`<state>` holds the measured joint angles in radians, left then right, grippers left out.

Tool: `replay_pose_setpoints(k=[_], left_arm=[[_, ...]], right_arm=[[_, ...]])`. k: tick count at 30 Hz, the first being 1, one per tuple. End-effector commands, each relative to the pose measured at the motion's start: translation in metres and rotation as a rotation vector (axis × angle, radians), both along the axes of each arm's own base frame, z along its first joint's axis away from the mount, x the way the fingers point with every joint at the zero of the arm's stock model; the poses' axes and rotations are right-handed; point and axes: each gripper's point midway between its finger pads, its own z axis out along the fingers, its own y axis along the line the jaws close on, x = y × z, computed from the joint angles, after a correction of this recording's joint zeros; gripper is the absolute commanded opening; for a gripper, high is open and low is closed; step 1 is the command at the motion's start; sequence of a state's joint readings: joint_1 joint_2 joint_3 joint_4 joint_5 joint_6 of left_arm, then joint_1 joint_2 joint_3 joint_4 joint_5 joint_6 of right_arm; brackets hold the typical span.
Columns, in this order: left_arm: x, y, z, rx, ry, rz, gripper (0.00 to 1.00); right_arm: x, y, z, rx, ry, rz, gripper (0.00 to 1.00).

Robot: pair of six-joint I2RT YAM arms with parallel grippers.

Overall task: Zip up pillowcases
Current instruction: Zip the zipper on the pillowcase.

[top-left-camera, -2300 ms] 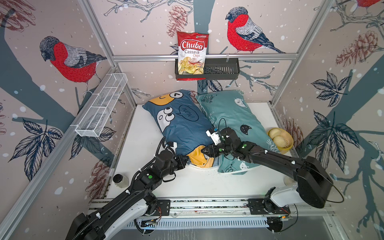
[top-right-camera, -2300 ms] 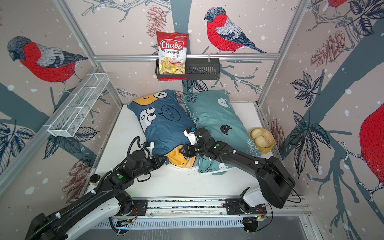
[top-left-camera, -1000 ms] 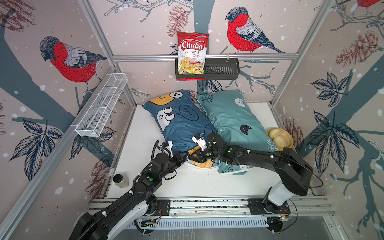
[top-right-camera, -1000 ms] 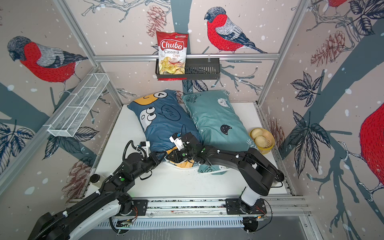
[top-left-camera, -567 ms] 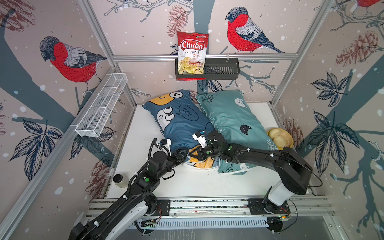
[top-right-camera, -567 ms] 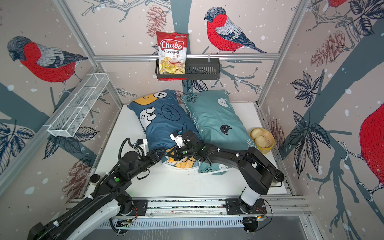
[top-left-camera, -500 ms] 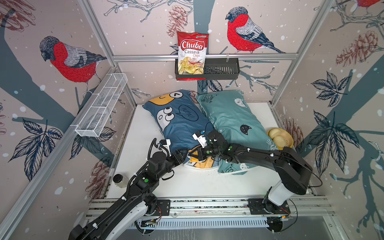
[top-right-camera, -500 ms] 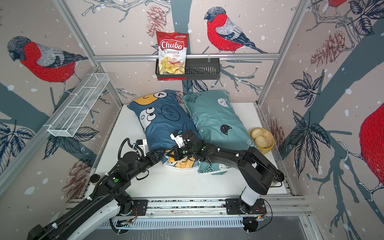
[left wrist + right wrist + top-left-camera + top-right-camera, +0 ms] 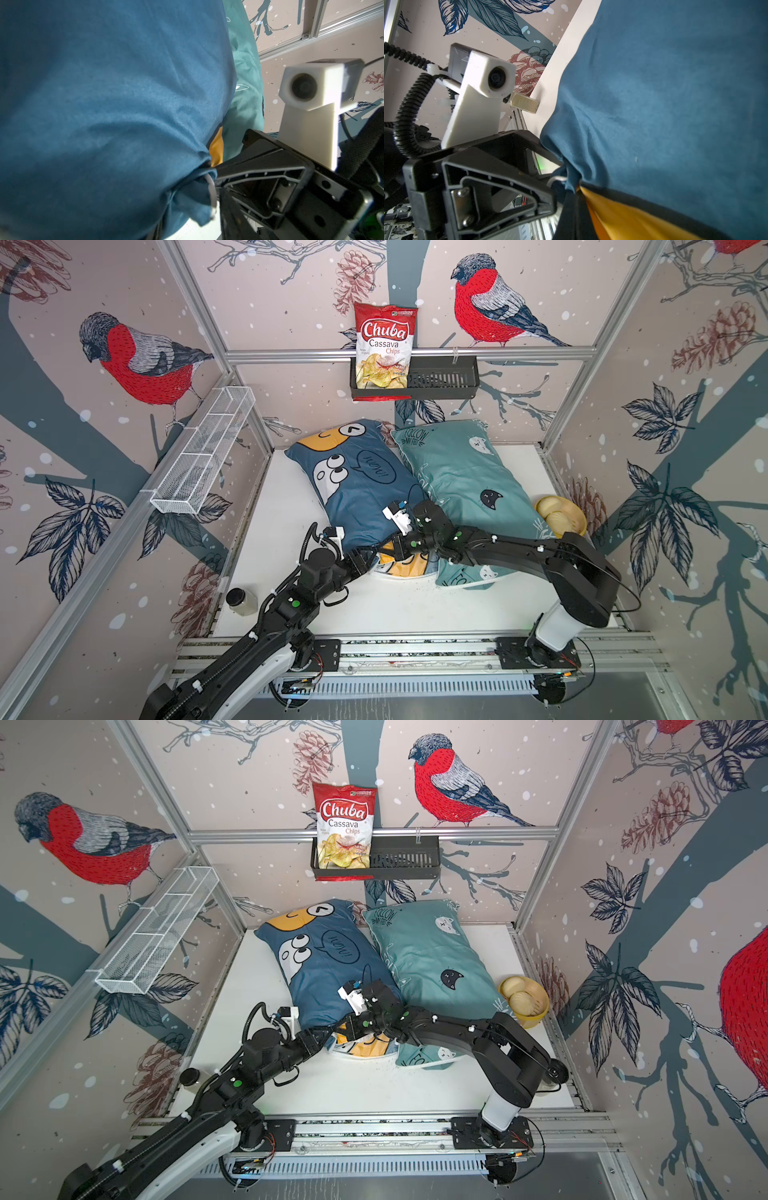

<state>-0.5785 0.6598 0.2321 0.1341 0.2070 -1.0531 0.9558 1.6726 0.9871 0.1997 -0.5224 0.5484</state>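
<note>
"Two grippers meet at the near end of the dark blue pillowcase (image 9: pixel 357 485), which lies left of centre on the table (image 9: pixel 415 605). Over the last couple of seconds your right gripper (image 9: pixel 215 175) has travelled left along that near edge. It now sits just beside your left gripper (image 9: pixel 559 182)."

"Meaning?"

"By my reading, the zip run on the blue one is close to its end. Your left arm (image 9: pixel 291 605) has hardly shifted and seems to anchor the corner."

"Fingers?"

"Your right fingers (image 9: pixel 259 178) are pressed together, and blue cloth gathers into their tip, so they appear to pinch the edge. Your left fingers (image 9: pixel 500 182) stand part way apart, with the cloth corner and a white loop (image 9: pixel 555 178) between them. I cannot tell whether they clamp it or merely straddle it."

"What's hidden?"

"The zip teeth and slider show in no view, and I cannot say whether that loop is the pull. A pale strip (image 9: pixel 399 576) shows along the near edge in both top views, so don't count the seam shut. To the right, the teal pillowcase (image 9: pixel 457 472) lies touching the blue one, and your right arm (image 9: pixel 511 547) crosses its near end but leaves its near edge in view. Far off at the back, the chip bag (image 9: pixel 384 348) in the black basket (image 9: pixel 444 381) plays no part."
</note>
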Motion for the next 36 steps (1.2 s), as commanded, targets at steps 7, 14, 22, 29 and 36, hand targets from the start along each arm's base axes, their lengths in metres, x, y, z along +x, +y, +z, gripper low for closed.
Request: replay_pose_setpoints(k=[7, 14, 22, 29, 36], left_arm=[[0.003, 0.003, 0.0, -0.036, -0.023, 0.029, 0.05], [0.003, 0.007, 0.001, -0.027, -0.061, 0.016, 0.0], [0.001, 0.004, 0.027, -0.132, -0.164, -0.132, 0.0], [-0.012, -0.007, 0.038, -0.224, -0.21, -0.243, 0.0], [-0.021, -0.013, 0.047, -0.285, -0.245, -0.315, 0.0]], right_arm=[[0.002, -0.003, 0.004, 0.003, -0.02, -0.006, 0.16], [0.011, -0.032, 0.002, -0.006, -0.016, -0.074, 0.24], [-0.006, -0.031, -0.004, 0.0, 0.012, -0.051, 0.14], [0.007, -0.017, -0.024, -0.011, 0.029, -0.061, 0.13], [0.058, -0.035, -0.039, -0.035, -0.001, -0.212, 0.12]])
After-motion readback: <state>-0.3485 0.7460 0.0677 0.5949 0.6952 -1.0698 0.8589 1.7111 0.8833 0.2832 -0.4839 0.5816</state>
